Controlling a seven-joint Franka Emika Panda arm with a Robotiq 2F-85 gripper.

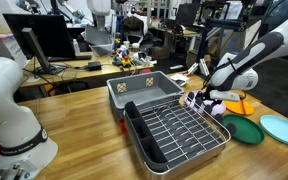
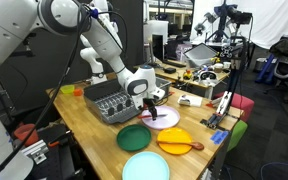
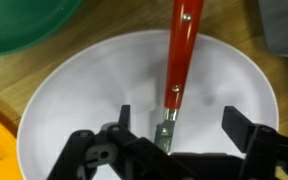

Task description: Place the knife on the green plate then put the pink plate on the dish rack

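Observation:
In the wrist view the knife [image 3: 180, 50], with a red-orange handle and a short metal blade, lies on the pale pink plate [image 3: 74, 95]. My gripper [image 3: 181, 125] is open, low over the plate, with one finger on either side of the blade end, not closed on it. The dark green plate [image 3: 24, 25] shows at the top left of the wrist view. In both exterior views the gripper [image 2: 152, 104] [image 1: 206, 97] hangs over the pink plate [image 2: 167, 119], next to the green plate [image 2: 137, 137] [image 1: 242, 130]. The silver wire dish rack [image 1: 179, 130] stands beside them.
An orange plate [image 2: 179, 142] [image 1: 240, 104] and a pale turquoise plate [image 2: 147, 167] [image 1: 282, 128] lie near the green one. A grey plastic tub [image 1: 144, 90] stands behind the rack. The wooden table edge is close to the plates, and cluttered desks stand beyond.

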